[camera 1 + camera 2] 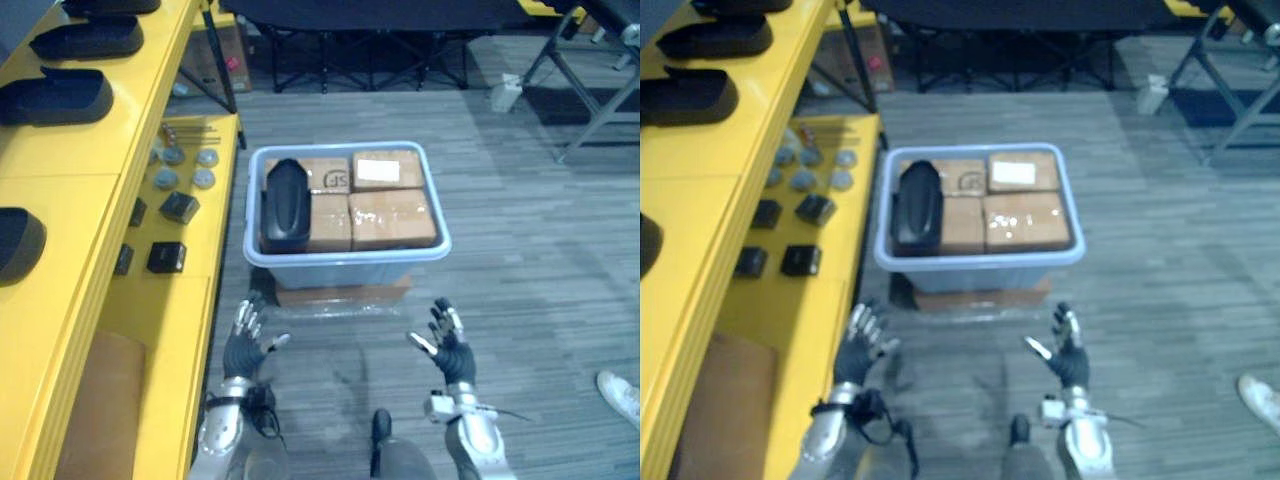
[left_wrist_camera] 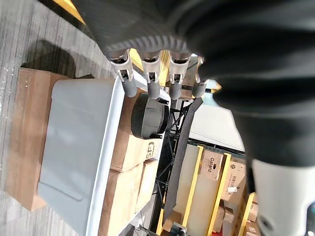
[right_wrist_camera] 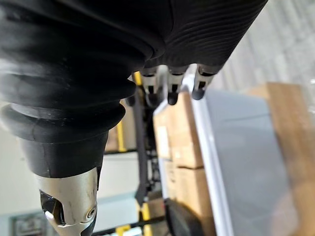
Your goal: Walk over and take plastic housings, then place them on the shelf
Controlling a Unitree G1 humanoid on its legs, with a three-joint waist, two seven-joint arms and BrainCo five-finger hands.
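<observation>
Both the left hand and the right hand hang wide open and empty, fingers spread, just short of the grey bin. The black plastic housing lies ahead of the left hand, on cardboard boxes inside the bin, well left of the right hand. Its smooth, rounded shell may slip from a shallow hold, and low fingers could catch the bin's rim.

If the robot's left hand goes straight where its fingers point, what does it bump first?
Probably the grey bin, near its left corner: the open left hand points that way. If the hand rides above the rim, which is hard to judge, it meets the black plastic housing inside.
</observation>
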